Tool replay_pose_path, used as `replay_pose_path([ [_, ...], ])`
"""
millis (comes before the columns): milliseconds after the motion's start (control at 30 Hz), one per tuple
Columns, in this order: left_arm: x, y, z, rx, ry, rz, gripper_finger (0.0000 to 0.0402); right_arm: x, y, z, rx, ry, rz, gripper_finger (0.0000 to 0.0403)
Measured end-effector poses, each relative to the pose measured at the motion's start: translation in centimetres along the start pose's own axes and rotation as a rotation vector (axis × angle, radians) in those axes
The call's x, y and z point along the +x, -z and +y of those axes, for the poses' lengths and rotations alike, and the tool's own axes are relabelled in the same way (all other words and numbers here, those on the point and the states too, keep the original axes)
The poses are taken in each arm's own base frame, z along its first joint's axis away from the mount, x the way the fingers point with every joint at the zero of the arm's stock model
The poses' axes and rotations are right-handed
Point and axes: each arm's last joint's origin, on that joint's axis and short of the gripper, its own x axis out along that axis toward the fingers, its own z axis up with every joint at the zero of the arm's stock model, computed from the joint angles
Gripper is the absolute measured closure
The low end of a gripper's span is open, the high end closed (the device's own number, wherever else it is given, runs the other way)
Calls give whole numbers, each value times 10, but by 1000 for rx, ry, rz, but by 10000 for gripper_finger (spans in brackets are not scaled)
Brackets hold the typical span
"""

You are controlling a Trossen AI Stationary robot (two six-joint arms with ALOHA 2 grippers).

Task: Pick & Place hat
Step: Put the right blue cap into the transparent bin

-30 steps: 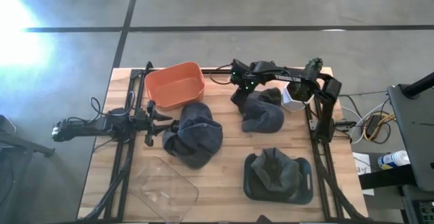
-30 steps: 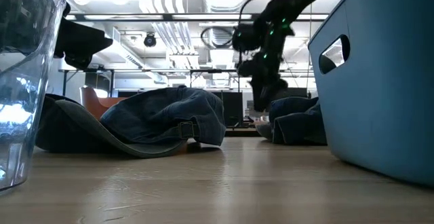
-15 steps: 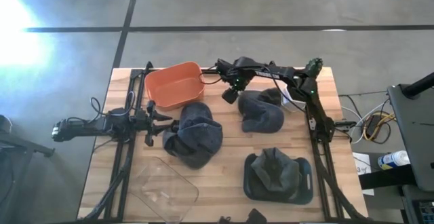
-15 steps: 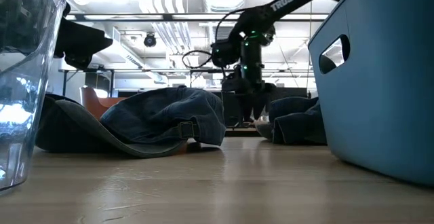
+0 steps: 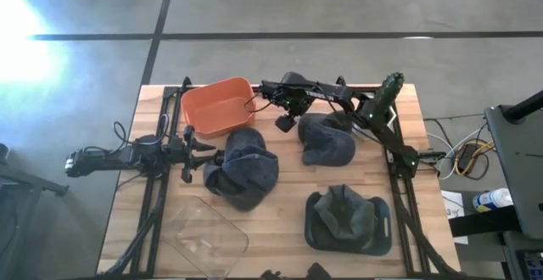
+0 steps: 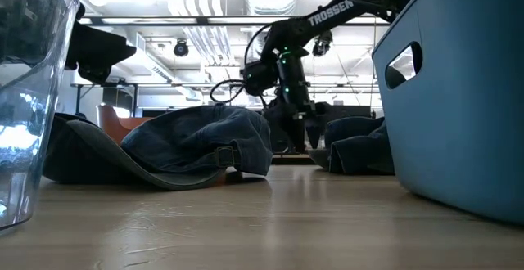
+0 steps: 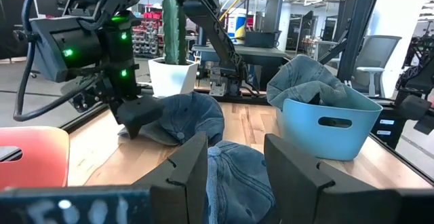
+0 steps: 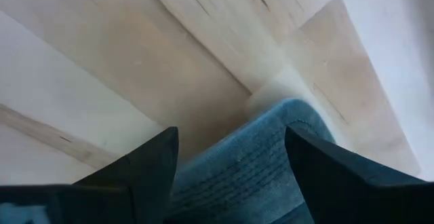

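Observation:
Two blue denim hats lie on the wooden table, and a third hat [image 5: 344, 215] sits in the blue bin [image 5: 379, 229] near the front right. My right gripper [image 5: 284, 124] points down with its fingers open, just left of the back hat [image 5: 329, 142]. That hat's edge [image 8: 258, 163] shows below the fingers. My left gripper [image 5: 206, 154] is level and open at the left side of the middle hat [image 5: 244, 170]. In the left wrist view this hat [image 7: 237, 176] shows between the fingers.
An orange bin [image 5: 219, 106] stands at the back left, close to my right gripper. A clear container [image 5: 204, 238] sits at the front left. A white pot with a cactus [image 7: 169, 78] stands at the back right. Bare wood lies between the hats.
My right gripper has come down open beside the back hat. It has moved toward the table's left edge, off the hat and toward the orange bin. The hat stays lying where it was.

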Motion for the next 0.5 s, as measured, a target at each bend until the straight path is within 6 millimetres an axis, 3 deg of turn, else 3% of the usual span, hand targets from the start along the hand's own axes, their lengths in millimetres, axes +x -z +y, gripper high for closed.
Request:
replay_pose_path([
  [333, 0, 0, 0, 0, 0, 0, 262, 18, 3, 1, 30, 38, 93, 140],
  [500, 0, 0, 0, 0, 0, 0, 262, 15, 7, -2, 24, 81, 133, 141],
])
